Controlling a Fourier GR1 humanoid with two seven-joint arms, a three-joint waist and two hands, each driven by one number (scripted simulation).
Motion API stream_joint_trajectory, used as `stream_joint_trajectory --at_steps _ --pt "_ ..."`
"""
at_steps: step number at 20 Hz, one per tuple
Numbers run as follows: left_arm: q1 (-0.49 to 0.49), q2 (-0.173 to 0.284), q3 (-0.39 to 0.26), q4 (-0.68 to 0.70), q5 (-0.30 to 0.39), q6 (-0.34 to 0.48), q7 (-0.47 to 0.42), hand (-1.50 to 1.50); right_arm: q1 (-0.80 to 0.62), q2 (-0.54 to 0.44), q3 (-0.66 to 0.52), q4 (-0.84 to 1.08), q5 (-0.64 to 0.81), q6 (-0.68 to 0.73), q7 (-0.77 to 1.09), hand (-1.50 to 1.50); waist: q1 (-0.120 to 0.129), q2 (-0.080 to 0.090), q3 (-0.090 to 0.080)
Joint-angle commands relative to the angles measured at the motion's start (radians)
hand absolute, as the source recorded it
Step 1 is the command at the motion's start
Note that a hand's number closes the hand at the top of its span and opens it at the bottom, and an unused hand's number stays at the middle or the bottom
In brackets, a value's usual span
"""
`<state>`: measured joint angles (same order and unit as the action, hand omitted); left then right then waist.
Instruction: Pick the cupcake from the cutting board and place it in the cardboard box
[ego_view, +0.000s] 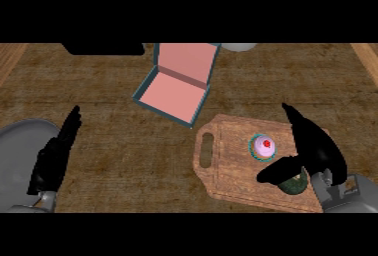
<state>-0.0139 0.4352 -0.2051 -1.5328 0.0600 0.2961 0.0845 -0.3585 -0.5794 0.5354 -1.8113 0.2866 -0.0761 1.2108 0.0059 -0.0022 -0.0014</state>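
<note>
From my seat I see two arms of the same build, each a smooth, rounded grey forearm with a soft sheen, ending in a matte black hand. My left hand (53, 155) is long and slim, its fingers tapering to narrow points, and a small pale grey wrist piece joins it to the forearm. My right hand (314, 147) looks broader, with a thick black thumb and pointed fingertips; its wrist shows lighter grey blocky parts with darker seams. I can make out no cables, screws or markings.
</note>
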Motion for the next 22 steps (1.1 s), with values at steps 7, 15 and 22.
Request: stream_joint_trajectory --at_steps 7,15,22 --pt "0.002 0.006 0.058 0.025 0.010 -0.043 -0.023 0.00 -0.003 0.124 0.016 0.015 0.109 0.037 0.225 -1.50 -0.005 0.000 0.000" --pt "-0.054 -0.007 0.060 0.008 -0.013 -0.060 0.051 0.00 0.023 0.160 -0.069 0.085 0.135 0.071 0.123 -1.50 -0.009 0.001 0.001" --pt "-0.001 -0.031 0.065 0.003 -0.032 -0.085 0.021 0.00 0.072 0.218 -0.078 0.043 0.208 0.106 0.133 -1.50 -0.009 0.000 0.001"
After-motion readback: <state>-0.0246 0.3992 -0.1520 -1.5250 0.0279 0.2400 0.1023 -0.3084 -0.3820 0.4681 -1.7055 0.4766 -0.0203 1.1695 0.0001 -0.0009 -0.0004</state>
